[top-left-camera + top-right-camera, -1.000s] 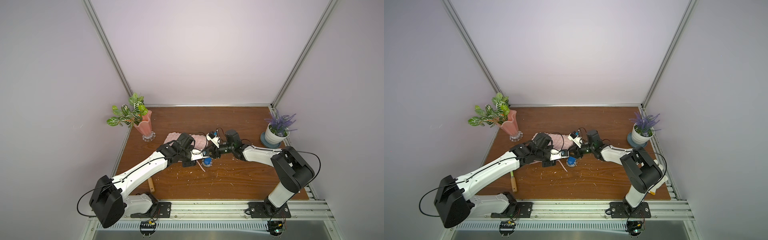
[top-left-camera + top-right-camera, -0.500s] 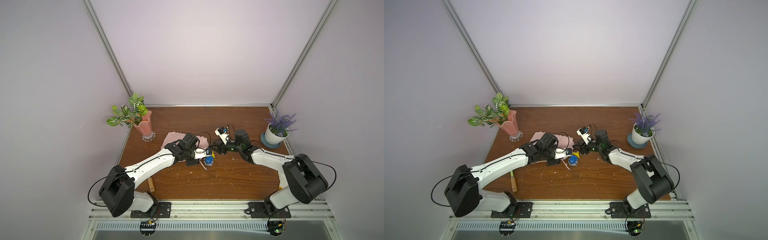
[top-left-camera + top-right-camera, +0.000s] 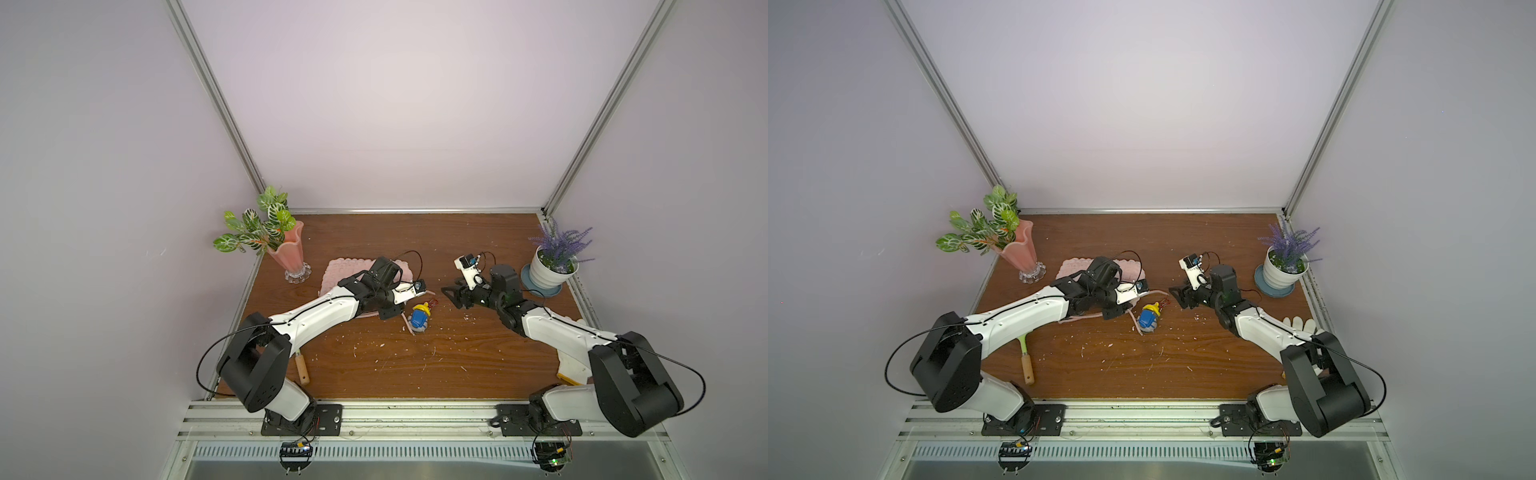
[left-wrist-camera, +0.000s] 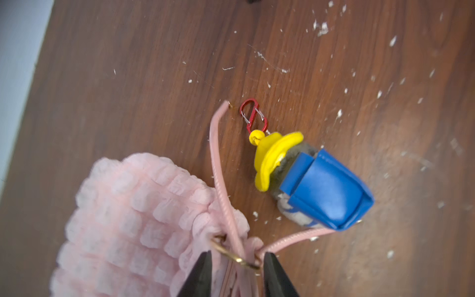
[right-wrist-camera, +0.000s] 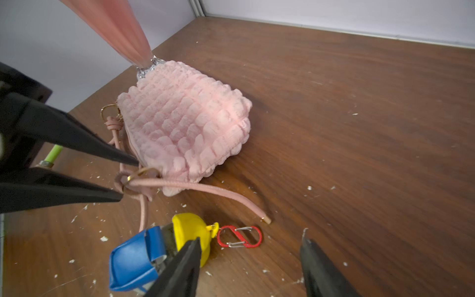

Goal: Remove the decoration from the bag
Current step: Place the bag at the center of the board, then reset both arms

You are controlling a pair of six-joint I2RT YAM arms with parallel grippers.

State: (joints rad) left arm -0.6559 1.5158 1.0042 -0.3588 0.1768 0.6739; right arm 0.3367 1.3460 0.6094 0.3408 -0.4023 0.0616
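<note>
The decoration (image 3: 420,318) (image 3: 1149,318) lies on its side on the wooden table, apart from the bag. It has a yellow hat, a blue body (image 4: 326,192) (image 5: 133,259) and a red clasp (image 4: 253,115) (image 5: 239,240) that hooks onto nothing. The pale-pink quilted bag (image 3: 345,270) (image 3: 1073,268) (image 4: 133,213) (image 5: 185,123) lies behind it, half hidden under my left arm. My left gripper (image 4: 235,254) (image 3: 390,312) is open, its jaws either side of the bag's gold ring (image 5: 138,173) and strap knot. My right gripper (image 5: 251,234) (image 3: 451,293) is open and empty, just right of the decoration.
A pink vase (image 3: 291,253) with leaves stands behind the bag at the left. A potted lavender (image 3: 548,270) stands at the back right. A wooden-handled tool (image 3: 1027,365) lies front left, a white glove (image 3: 1298,324) under my right arm. Crumbs dot the table.
My left gripper has gone from shut to open at the bag's ring. My right gripper has opened wider and drawn back to the right, away from the decoration, which stays on the table.
</note>
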